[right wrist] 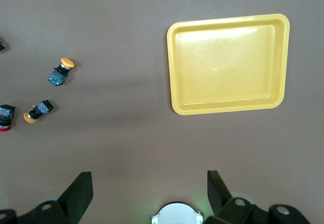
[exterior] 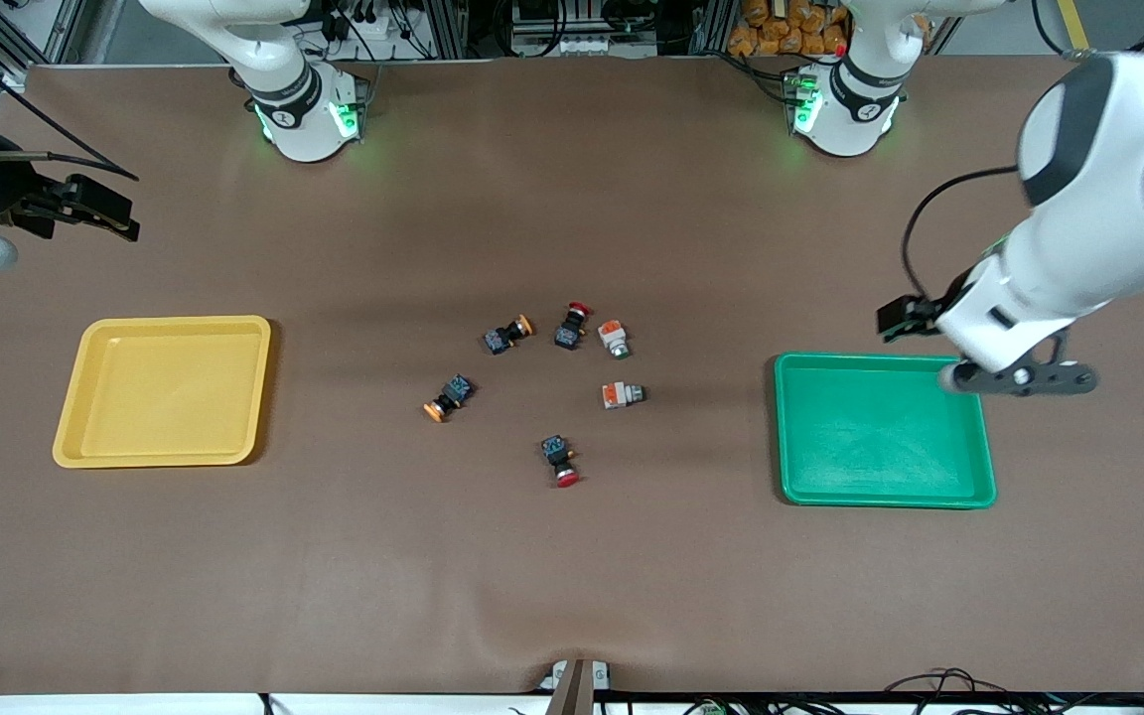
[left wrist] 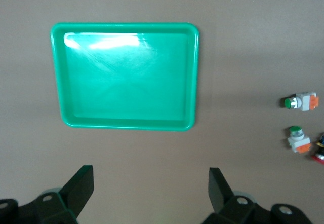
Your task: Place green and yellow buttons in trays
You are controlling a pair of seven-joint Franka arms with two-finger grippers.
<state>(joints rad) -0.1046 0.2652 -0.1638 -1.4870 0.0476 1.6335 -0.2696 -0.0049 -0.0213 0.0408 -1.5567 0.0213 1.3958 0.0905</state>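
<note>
**Operator:** Brown matting covers the table [exterior: 572, 576]. Where do the task items lie?

**Technician:** All six switches sit near the table's centre, none in a tray. One green-capped button [exterior: 615, 339] lies just beside a red-capped switch [exterior: 571, 326]; the second green-capped button [exterior: 622, 395] lies nearer the front camera. One yellow-capped button [exterior: 506, 336] lies beside that same red-capped switch toward the right arm's end; the second yellow-capped button [exterior: 447, 396] lies nearer the camera. Another red-capped switch [exterior: 561, 461] lies nearest the camera. The yellow tray [exterior: 75, 437] rests toward the right arm's end, the green tray [exterior: 880, 497] toward the left arm's end. Both trays hold nothing.

**Operator:** Gripper status?

**Technician:** The left gripper [left wrist: 151, 193] hangs over the table edge of the green tray's corner, fingers spread wide, carrying nothing. The right gripper [right wrist: 150, 193] waits over the table's edge, well apart from the yellow tray, fingers likewise apart and unloaded.

**Operator:** Likely faults?

**Technician:** Three, in my judgement. First, wrong selection: red-capped and yellow-capped switches share dark bodies, so cap colour must decide. Second, collateral contact: the cluster of three is tight, so a descending finger could knock a neighbour. Third, slippage: the switches lie on their sides and could roll or pivot as the jaws shut.
</note>
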